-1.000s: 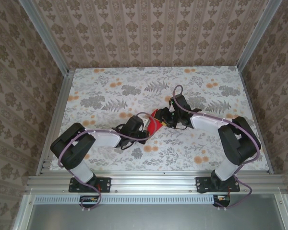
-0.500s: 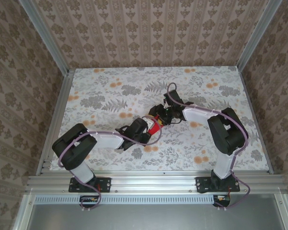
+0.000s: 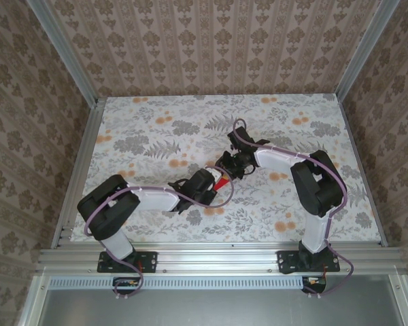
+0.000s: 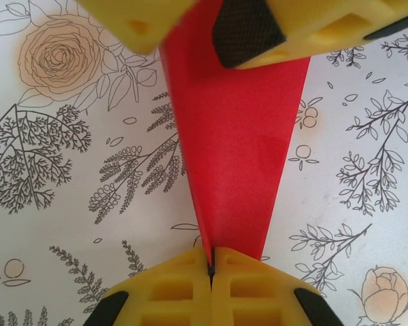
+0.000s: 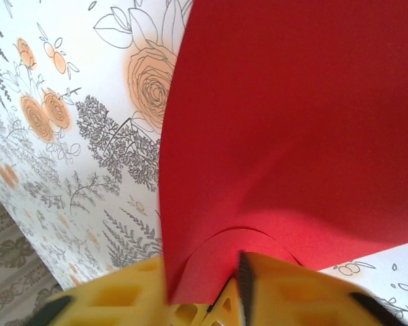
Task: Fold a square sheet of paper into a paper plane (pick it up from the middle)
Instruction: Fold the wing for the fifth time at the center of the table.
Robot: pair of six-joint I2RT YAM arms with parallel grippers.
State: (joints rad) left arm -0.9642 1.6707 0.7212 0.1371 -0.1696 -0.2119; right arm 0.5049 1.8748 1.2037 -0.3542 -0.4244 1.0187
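Floral-printed covering, grey ferns and orange roses, runs over the whole table (image 3: 143, 122), with patterned wallpaper walls and aluminium posts closing it in. Everything of interest sits around the left gripper (image 4: 211, 261), which is reached out over the middle of the table. Its two yellow fingers are pressed flat together, and the narrow tip of the red paper (image 4: 238, 149) is pinched in the seam between them. From that pinch the paper widens away from the left gripper as a long, slim wedge, lifted off the print rather than lying flat on it. Directly across from the left gripper, at the wide end of the wedge, is the right gripper (image 3: 226, 170). Its fingers stand on either side of the paper's edge, and its own wrist view shows the sheet curling down between them. They are only bracketing the paper, not yet squeezing it. Judging by the shape, the job is well under way: the square has already been folded down into a pointed, dart-like wedge with at least one overlapped layer showing faintly on its face. What seems left is sharpening the centre crease, folding out the wings, and setting the finished plane down.
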